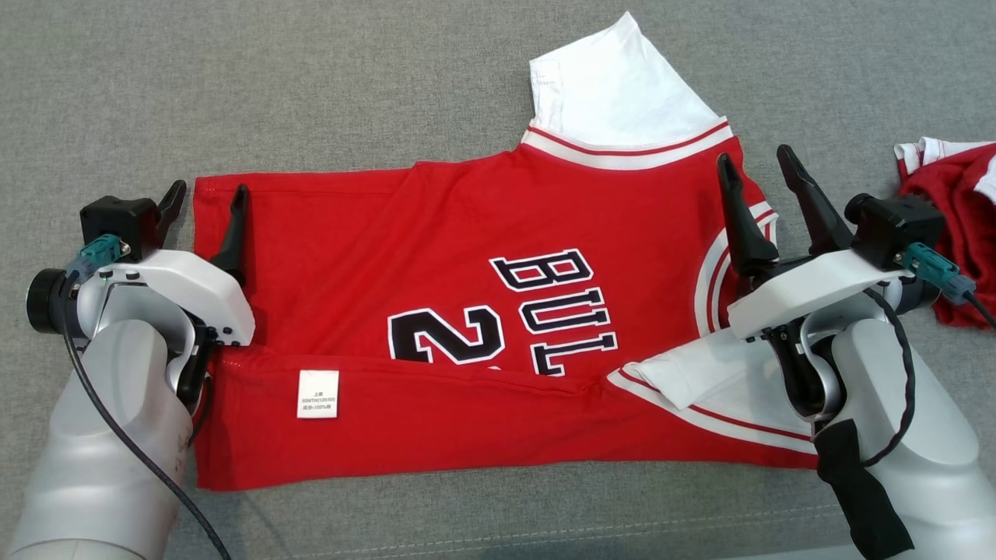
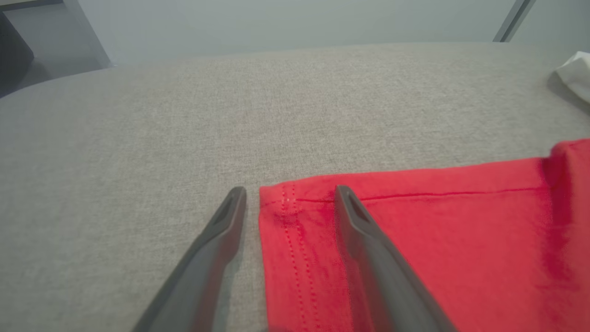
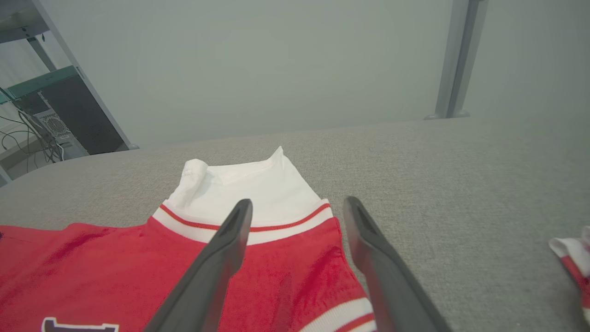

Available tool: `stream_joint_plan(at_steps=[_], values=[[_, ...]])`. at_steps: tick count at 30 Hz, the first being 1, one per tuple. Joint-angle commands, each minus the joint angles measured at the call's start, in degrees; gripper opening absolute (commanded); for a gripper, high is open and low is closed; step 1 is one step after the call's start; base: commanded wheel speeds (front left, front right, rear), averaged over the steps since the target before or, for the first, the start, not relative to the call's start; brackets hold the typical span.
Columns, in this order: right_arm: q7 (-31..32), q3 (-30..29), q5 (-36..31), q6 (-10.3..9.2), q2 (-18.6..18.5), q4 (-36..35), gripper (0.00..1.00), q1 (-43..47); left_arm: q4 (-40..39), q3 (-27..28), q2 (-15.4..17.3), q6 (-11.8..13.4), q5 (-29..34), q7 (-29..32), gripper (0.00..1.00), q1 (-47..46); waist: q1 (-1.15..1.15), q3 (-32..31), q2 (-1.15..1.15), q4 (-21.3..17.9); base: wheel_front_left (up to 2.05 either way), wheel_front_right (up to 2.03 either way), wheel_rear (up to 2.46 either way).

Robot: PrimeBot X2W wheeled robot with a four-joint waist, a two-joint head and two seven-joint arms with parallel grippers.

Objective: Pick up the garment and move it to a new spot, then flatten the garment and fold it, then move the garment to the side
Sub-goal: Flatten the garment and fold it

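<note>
Garment lies spread on the grey surface, its near edge folded up. Left arm reaches in low at the hem end, jaws wide apart and straddling the hem corner, gripping nothing. Right arm angles over the collar end — jaws just as wide, empty. Lettering reads "BUL" beside a "2"; the white tag has print too small to read.

A crumpled red-and-white cloth lies on the grey fabric desk, just outside my right jaws. Far ahead of those jaws, a metal post rises rightward and a dark computer tower stands leftward.
</note>
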Motion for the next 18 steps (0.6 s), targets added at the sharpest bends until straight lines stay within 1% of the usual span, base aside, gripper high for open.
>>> stream_joint_plan(at_steps=[1,4,5,7,8,9,11,18], values=[[-0.3,1.0,0.6,0.18,0.2,-1.0,1.00,-0.5,-0.8,1.3,2.0,-0.4,-0.6,-0.3,1.00,0.6,0.00,0.0,0.00,-0.1,0.00,0.00,0.00],[-0.3,1.1,0.7,0.18,0.2,-1.0,1.00,-0.6,0.1,0.9,1.9,-0.4,-1.2,-0.3,1.00,0.3,0.00,0.0,0.00,-0.3,0.00,0.00,0.00],[-0.3,1.2,0.7,0.18,0.2,-1.0,1.00,-0.6,0.4,0.8,1.9,-0.4,-1.4,-0.3,0.95,0.0,0.00,0.1,0.00,-0.3,0.00,0.00,0.00],[-0.3,1.3,0.8,0.18,0.2,-1.1,1.00,-0.7,0.9,0.7,2.1,-0.4,-1.7,-0.3,0.72,-0.5,0.00,0.1,0.00,-0.5,0.00,0.00,0.00],[-0.3,1.4,0.8,0.18,0.2,-1.1,1.00,-0.7,1.1,0.7,2.1,-0.4,-1.9,-0.3,0.53,-0.8,0.00,0.2,0.00,-0.5,0.00,0.00,0.00],[-0.3,1.3,0.9,0.18,0.2,-1.2,1.00,-0.8,1.3,0.6,2.1,-0.4,-2.1,-0.3,0.29,-1.0,0.00,0.2,0.00,-0.5,0.00,0.00,0.00],[-0.3,1.3,1.0,0.18,0.0,-1.4,1.00,-0.8,1.0,0.6,2.1,-0.4,-2.3,-0.3,0.00,-1.4,0.00,0.2,0.00,-0.5,0.00,0.00,0.00],[-0.3,0.9,1.5,0.18,-0.9,-0.7,1.00,-1.8,-2.6,1.8,1.9,0.6,-1.9,-0.3,0.00,-0.1,0.00,0.3,0.00,0.8,0.00,0.00,0.00]])
